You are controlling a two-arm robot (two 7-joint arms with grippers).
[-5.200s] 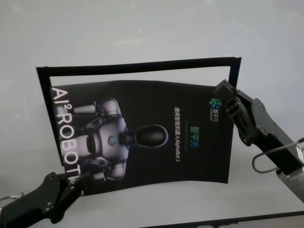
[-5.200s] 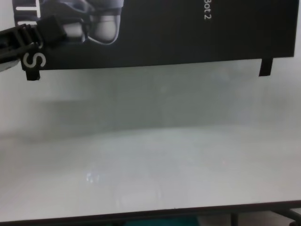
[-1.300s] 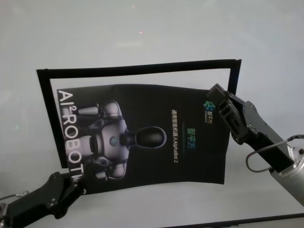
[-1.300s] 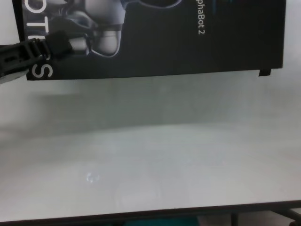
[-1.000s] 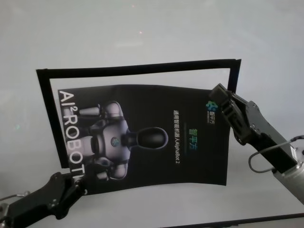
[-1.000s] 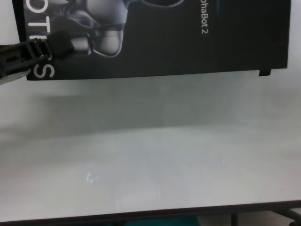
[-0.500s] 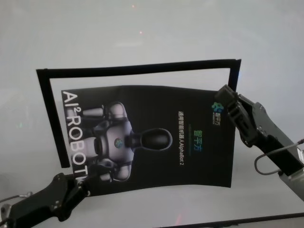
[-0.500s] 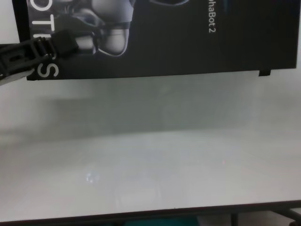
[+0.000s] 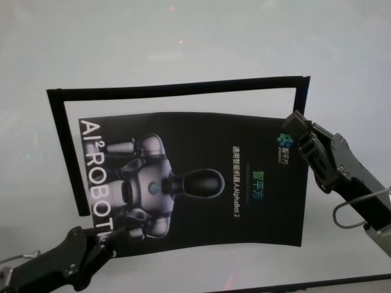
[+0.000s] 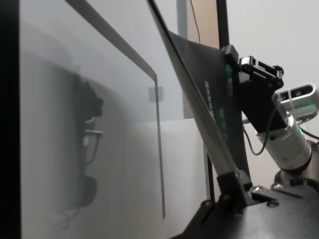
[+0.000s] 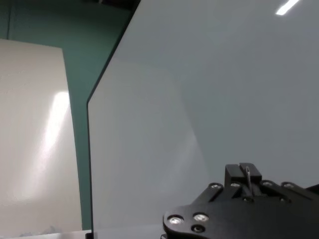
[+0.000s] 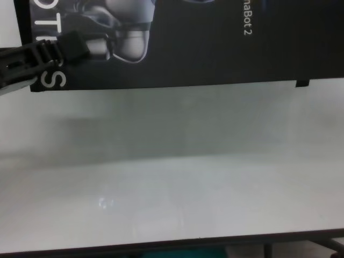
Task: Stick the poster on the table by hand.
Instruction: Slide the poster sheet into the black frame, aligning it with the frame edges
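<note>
The poster (image 9: 201, 183), a glossy black sheet with a silver robot picture and white letters, hangs slightly bowed over the white table (image 9: 183, 43). My left gripper (image 9: 109, 239) is shut on its near left corner, by the big letters. My right gripper (image 9: 294, 127) is shut on the far right edge, beside the small logo. In the chest view the poster (image 12: 204, 48) fills the top, with the left gripper (image 12: 75, 47) on it. The left wrist view shows the poster (image 10: 197, 94) edge-on, sloping above the table, and the right gripper (image 10: 239, 69) farther off.
Narrow black tape strips lie on the table as an open frame: a long far strip (image 9: 177, 87), a left strip (image 9: 66, 152) and a short right strip (image 9: 300, 96). A tape end (image 12: 302, 84) peeks out under the poster. The table's dark near edge (image 12: 161, 248) runs along the bottom.
Over the last second the poster has slid to the right and slightly nearer, carried by both grippers. Its left edge now stands clear of the left tape strip.
</note>
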